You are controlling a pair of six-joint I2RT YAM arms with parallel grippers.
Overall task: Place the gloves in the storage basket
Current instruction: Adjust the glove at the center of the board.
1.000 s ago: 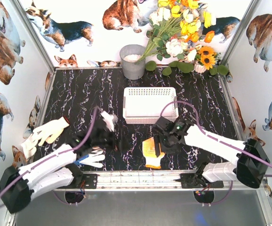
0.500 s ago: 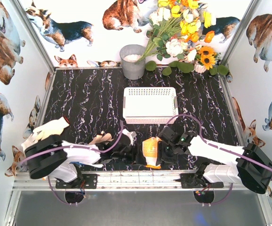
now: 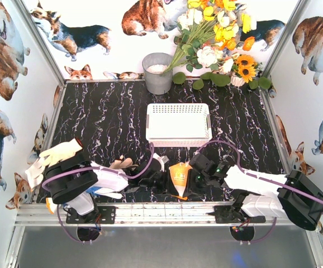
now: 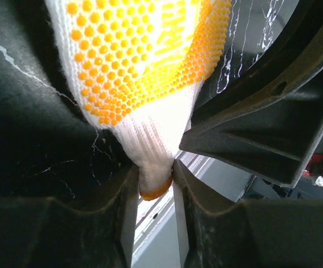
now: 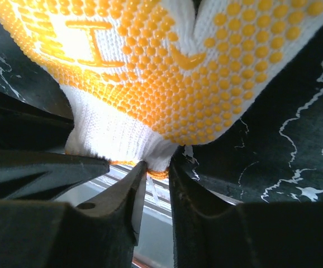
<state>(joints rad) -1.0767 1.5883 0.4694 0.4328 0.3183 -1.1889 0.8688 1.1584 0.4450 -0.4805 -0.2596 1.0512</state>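
A cream glove with orange dots (image 3: pixel 179 176) lies near the table's front edge, in front of the white lattice storage basket (image 3: pixel 178 124). My left gripper (image 3: pixel 164 180) reaches it from the left and my right gripper (image 3: pixel 194 180) from the right. In the left wrist view the jaws (image 4: pixel 155 170) pinch its orange-edged cuff (image 4: pixel 153 167). The right wrist view shows the right gripper (image 5: pixel 157 167) shut on the same glove (image 5: pixel 150 72) at the cuff edge. Another glove (image 3: pixel 58 155) lies at far left, and a blue-dotted one (image 3: pixel 110 192) is partly hidden under the left arm.
A grey round metal bucket (image 3: pixel 157 72) stands behind the basket, with a bunch of artificial flowers (image 3: pixel 217 39) at the back right. A pale glove piece (image 3: pixel 120 163) shows just above the left arm. The metal rail (image 3: pixel 167 211) runs along the near edge.
Both arms came in low toward the orange-dotted glove, the left swinging right. Both grippers narrowed from open onto its cuff, and the glove has bunched up between them.
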